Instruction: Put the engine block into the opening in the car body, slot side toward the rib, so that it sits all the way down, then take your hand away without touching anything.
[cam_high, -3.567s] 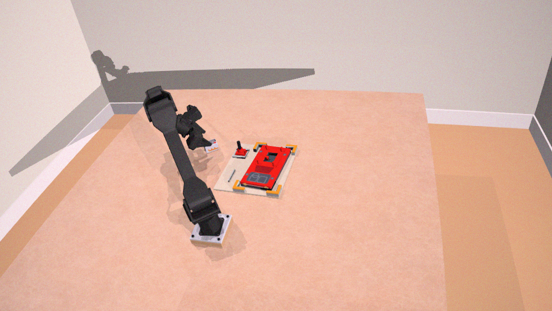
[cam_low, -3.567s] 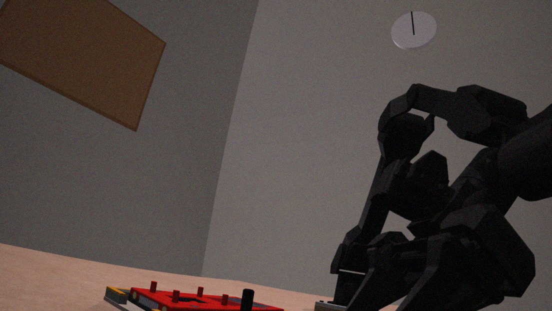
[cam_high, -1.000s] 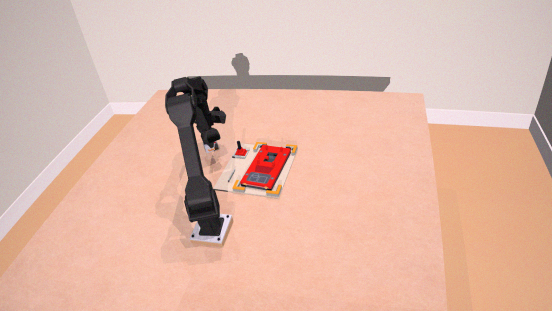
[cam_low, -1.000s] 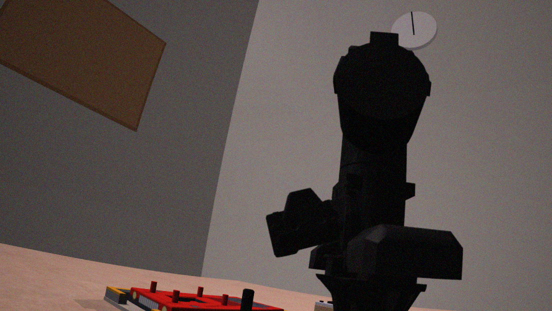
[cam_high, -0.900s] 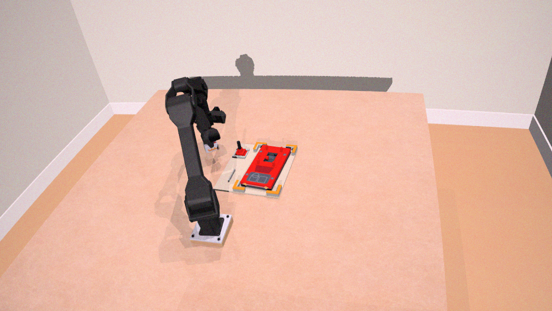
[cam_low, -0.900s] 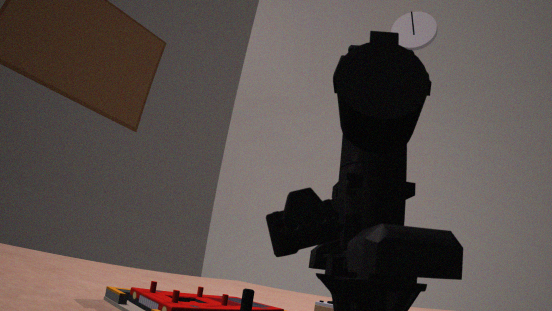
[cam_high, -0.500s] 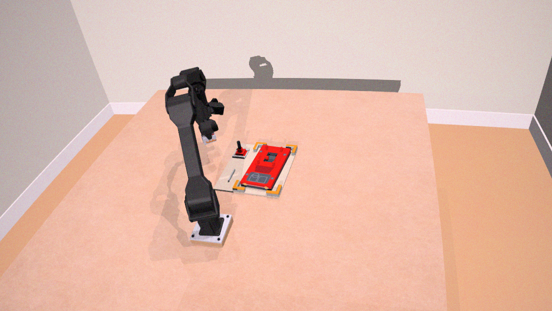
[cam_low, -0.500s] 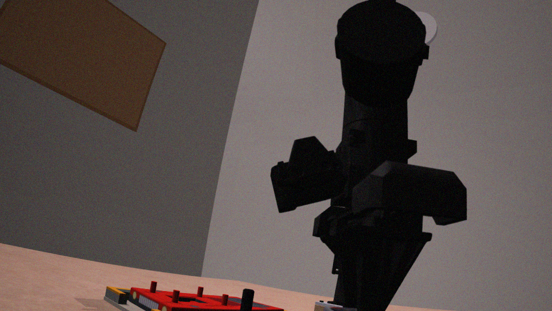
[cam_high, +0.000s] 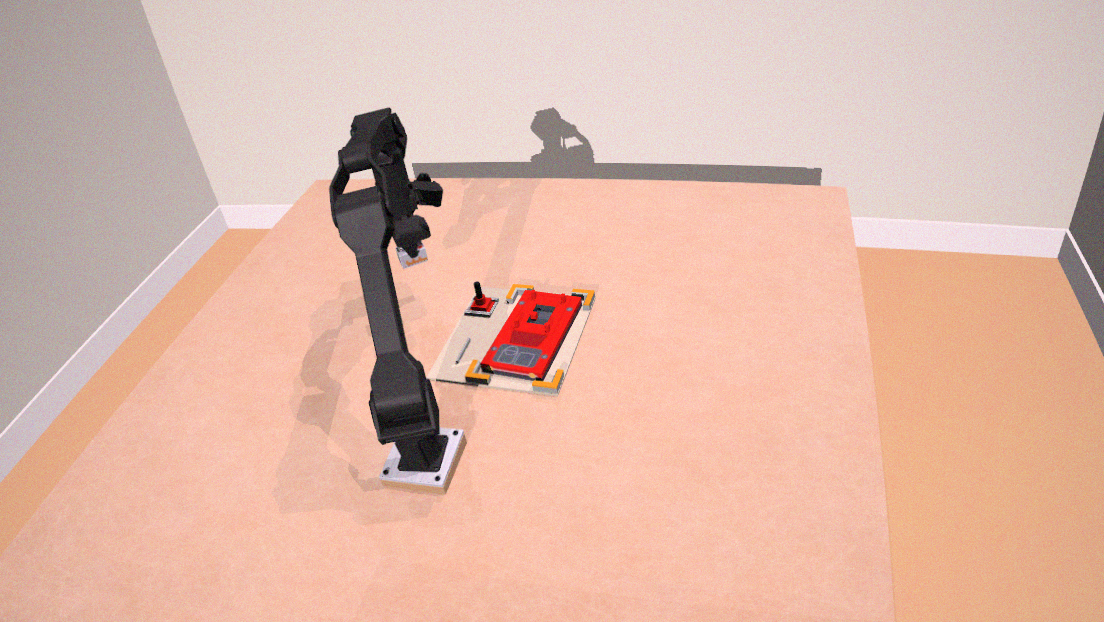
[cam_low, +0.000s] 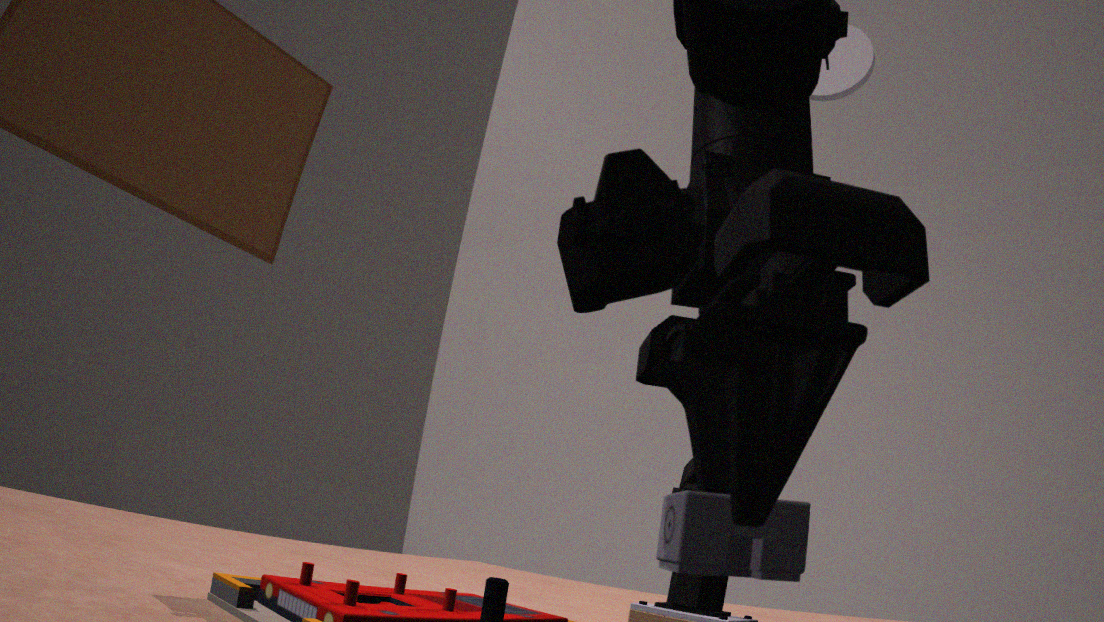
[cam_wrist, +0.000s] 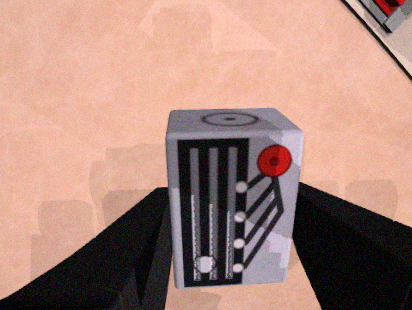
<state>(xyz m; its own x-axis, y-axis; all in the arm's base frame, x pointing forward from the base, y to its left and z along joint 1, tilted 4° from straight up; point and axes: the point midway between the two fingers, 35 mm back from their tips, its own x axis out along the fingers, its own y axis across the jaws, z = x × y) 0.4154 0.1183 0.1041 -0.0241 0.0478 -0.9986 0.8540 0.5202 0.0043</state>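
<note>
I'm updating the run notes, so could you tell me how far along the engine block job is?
Done: the gripper is shut on the engine block and holds it off the table. In hand: carrying it, still short of the red car body. Left: set it into the opening, slot toward the rib, push down, withdraw.

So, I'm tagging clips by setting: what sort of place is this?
Probably a bare robot test room: one arm bolted to a large table, an assembly fixture board holding a red car body, plain walls.
</note>
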